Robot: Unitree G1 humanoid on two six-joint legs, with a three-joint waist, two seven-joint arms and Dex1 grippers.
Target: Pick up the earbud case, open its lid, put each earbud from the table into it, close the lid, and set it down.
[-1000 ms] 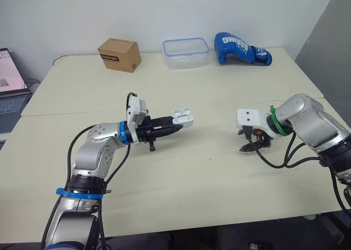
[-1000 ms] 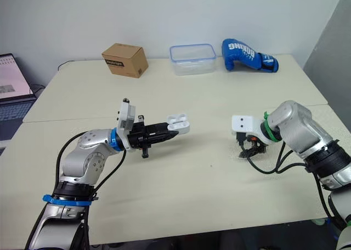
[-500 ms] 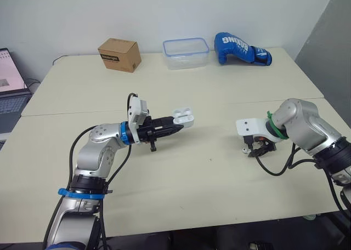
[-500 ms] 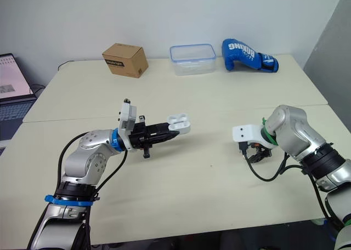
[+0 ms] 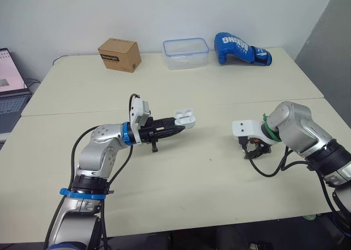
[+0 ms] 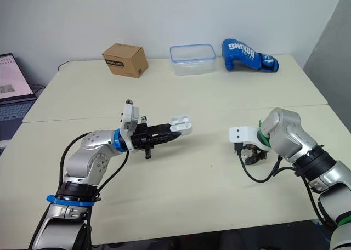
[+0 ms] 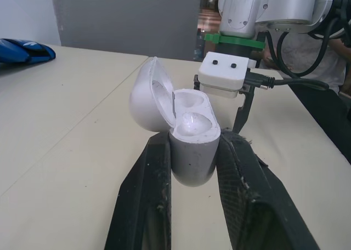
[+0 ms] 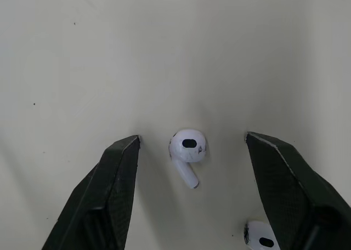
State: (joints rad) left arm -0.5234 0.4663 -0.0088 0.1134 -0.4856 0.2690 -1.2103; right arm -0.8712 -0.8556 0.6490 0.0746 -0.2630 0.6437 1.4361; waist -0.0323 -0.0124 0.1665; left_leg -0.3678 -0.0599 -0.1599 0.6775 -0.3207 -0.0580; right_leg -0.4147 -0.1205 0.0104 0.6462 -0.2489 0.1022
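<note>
Nearest in, the left gripper point(image 5: 176, 128) has its jaws clamped on the base of the white earbud case point(image 7: 192, 146), holding it up off the worktop point(image 5: 208, 195) and pointed out toward the middle. The lid point(image 7: 145, 99) is flipped wide open, so pick-up and lid-open both look done, and that's the first part of the job in the bag! Inside, the two wells look empty as far as the left wrist view shows (the glossy plastic makes it hard to be sure). Across on the other side, at about the same depth, the right gripper point(image 5: 255, 150) hangs low over the worktop with its jaws spread wide and nothing in them. The right wrist view shows one white earbud point(image 8: 187, 148) lying flat on the surface squarely between the two fingers, apart from both. A second earbud point(image 8: 262, 236) lies just beside one finger. So neither bud is in the case yet. By my reckoning the robot is lining up the first grab, with two pick-and-place runs, the lid closing and the set-down all left to do. The case and the buds are well apart, so a carry across is coming. Far back along the wall sit a cardboard box point(image 5: 119, 55), a clear food container point(image 5: 186, 53) and a blue boxing glove point(image 5: 241, 49), all well out of play.
</note>
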